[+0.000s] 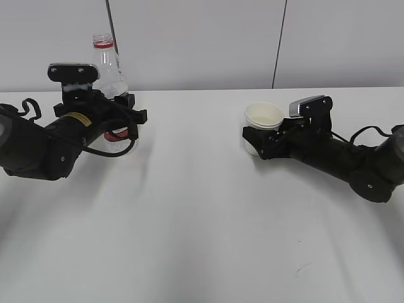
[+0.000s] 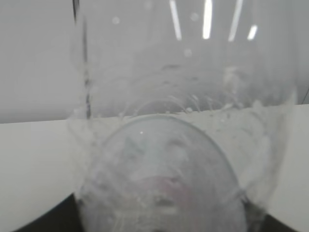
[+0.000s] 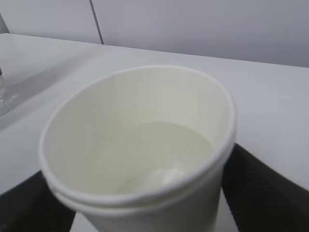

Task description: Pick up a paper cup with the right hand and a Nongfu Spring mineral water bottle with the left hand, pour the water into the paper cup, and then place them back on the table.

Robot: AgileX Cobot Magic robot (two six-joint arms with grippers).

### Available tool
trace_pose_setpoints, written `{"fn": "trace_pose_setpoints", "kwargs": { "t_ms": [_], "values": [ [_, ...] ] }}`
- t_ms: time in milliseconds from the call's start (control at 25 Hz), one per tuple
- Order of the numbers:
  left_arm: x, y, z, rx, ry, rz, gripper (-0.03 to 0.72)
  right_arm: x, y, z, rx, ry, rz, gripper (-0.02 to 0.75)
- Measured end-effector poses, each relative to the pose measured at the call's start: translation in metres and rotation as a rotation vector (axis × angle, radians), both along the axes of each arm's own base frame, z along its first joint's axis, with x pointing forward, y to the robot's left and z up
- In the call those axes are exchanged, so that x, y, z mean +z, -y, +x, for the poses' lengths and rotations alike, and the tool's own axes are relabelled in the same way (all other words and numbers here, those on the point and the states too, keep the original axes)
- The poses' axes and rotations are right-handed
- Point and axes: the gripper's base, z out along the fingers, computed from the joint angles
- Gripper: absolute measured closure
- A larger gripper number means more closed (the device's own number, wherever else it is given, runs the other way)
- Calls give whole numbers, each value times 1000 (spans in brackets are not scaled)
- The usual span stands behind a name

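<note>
Exterior view: the small cream-white paper cup (image 1: pixel 263 117) stands at two o'clock on the white bench (image 1: pixel 202 240), water (image 3: pixel 164 154) inside, right claw (image 1: pixel 255 140) released around it. At ten o'clock, the left claw (image 1: pixel 123 117) clenches the tall clear plastic bottle (image 1: pixel 108 66), upright.

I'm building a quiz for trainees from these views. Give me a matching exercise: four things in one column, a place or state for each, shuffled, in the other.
1. paper cup
2. Nongfu Spring mineral water bottle
3. table
4. right claw

A. on the exterior view's left, uncapped
B. white, bare in front
C. holds some water
D. either side of the cup

Pairs: 1-C, 2-A, 3-B, 4-D
</note>
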Motion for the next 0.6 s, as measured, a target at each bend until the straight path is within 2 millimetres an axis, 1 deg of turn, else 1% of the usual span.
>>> {"fn": "trace_pose_setpoints", "kwargs": {
  "t_ms": [160,600],
  "values": [
    [0,0,0,-1,0,0,375,-1,0,-2,1,-4,2,87],
    [0,0,0,-2,0,0,375,-6,0,-16,4,-27,25,87]
  ]
}}
